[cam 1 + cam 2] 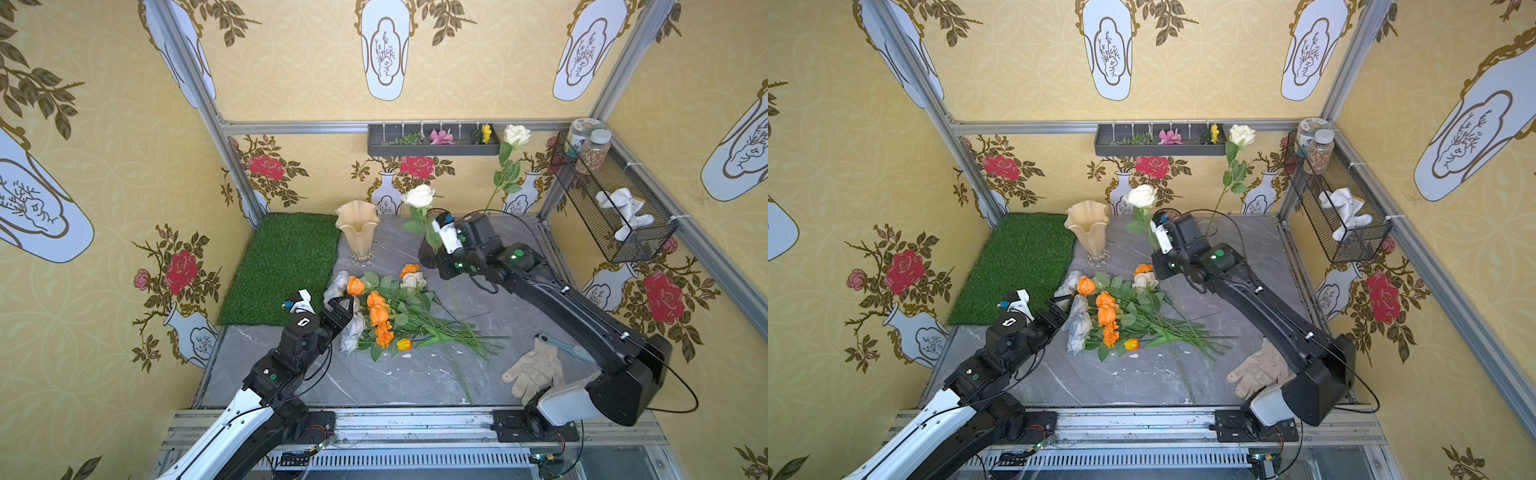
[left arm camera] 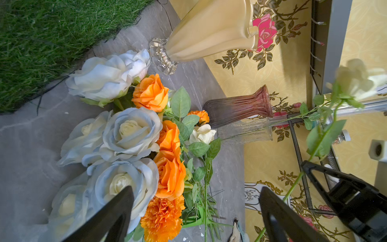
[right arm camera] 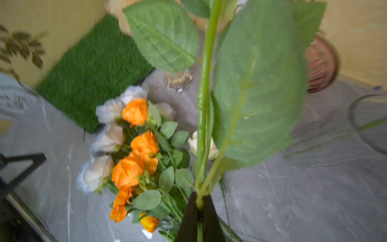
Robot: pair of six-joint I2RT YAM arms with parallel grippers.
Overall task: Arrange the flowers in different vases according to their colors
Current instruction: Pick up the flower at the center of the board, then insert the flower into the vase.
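- Two grippers, opposite states. Right gripper [image 3: 199, 201]: jaws pinched tight on the green stem of the held rose [image 1: 419, 195].
- Held rose is cream, upright in the air, bloom up, over the far middle of the table [image 1: 395, 382], between the cream vase [image 1: 357, 226] and the right wrist.
- Left gripper [image 1: 343, 305]: jaws wide, nothing between them, at the left edge of the pile [image 1: 399, 320], over the blue-white roses [image 2: 129, 130]. Contact with petals: cannot tell.
- Pile lies flat mid-table, blooms left, stems fanning right and near. Blue-white roses are leftmost, then orange roses [image 1: 377, 309] and marigolds [image 1: 384, 336]. Tulip [image 1: 404, 343] at the near edge, loose cream rose [image 1: 413, 280] at the far side.
- Cream vase upright, far, just right of the grass mat [image 1: 282, 266].
- Purple vase [image 2: 236, 106] and clear vase [image 2: 245, 131] upright side by side, far right. Purple one is mostly hidden behind the right gripper in both top views.
- Clear vase holds one vased rose [image 1: 516, 135], cream, stem tilted, bloom high by the back wall.
- Glove [image 1: 536, 368] near right, beside the right arm.
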